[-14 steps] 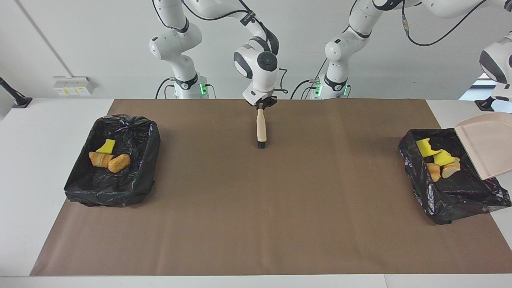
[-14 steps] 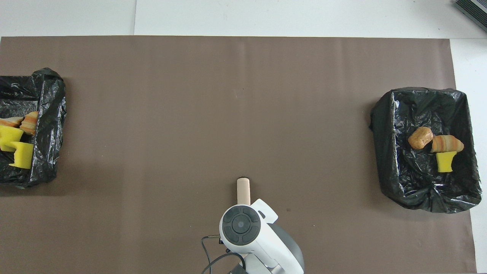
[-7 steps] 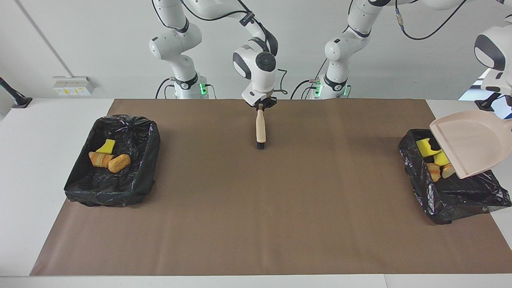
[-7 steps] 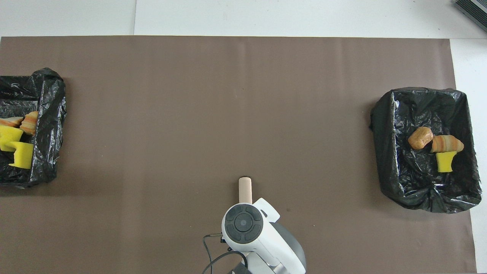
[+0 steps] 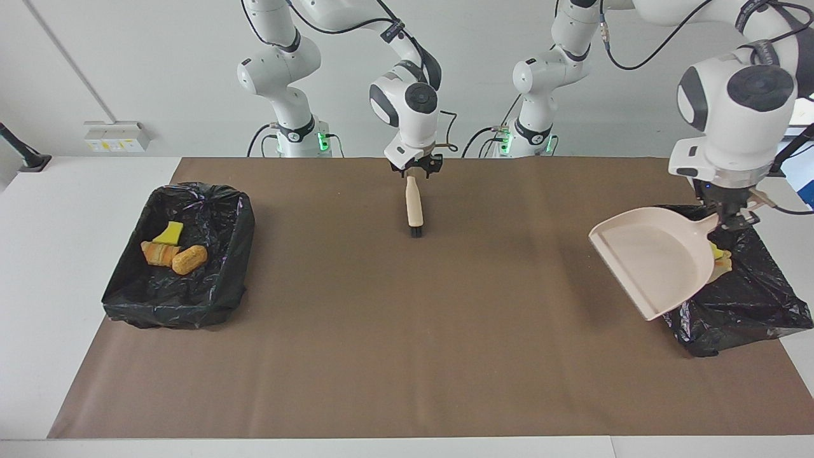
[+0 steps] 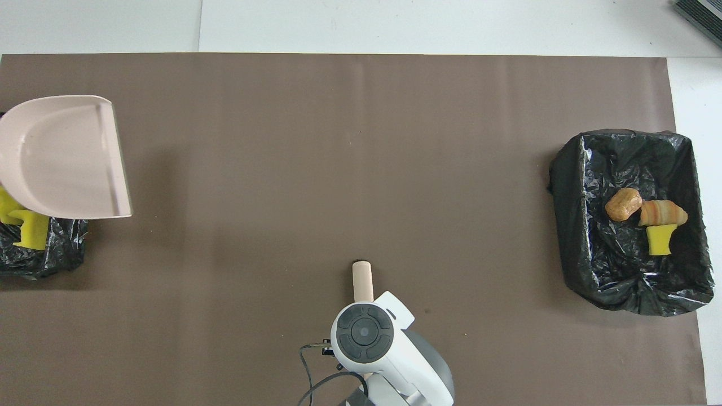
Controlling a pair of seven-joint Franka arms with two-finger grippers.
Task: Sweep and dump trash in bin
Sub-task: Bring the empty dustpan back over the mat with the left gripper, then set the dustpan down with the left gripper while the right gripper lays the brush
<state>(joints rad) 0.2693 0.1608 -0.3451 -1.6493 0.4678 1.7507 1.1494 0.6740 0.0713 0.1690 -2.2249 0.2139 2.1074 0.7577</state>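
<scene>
the left gripper hangs over the black-bag-lined bin at the left arm's end of the table, fingers pinched on the handle of the pinkish-beige plastic dustpan. the pan is tilted, its open lip pointing out over the brown paper table cover, and its tray looks bare. in the overhead view the dustpan covers most of that bin, at about 9 o'clock on the table.

just a sliver of trash peeks past the pan there: bright yellow sponge pieces, blocky and notched. in the facing view only a yellow and tan scrap shows at the pan's edge, so how many lie in this bin cannot be told.

over at 3 o'clock in the overhead view, the second black-lined bin holds three scraps bunched together: a rounded tan-orange crumbly chunk, a striped orange bread-like piece touching it, and a yellow sponge piece right beside that.

the right gripper is down at the table's middle, at 6 o'clock in the overhead view, fingers spread just apart around the top of the light wooden-handled brush with black bristles, which rests on the cover.
</scene>
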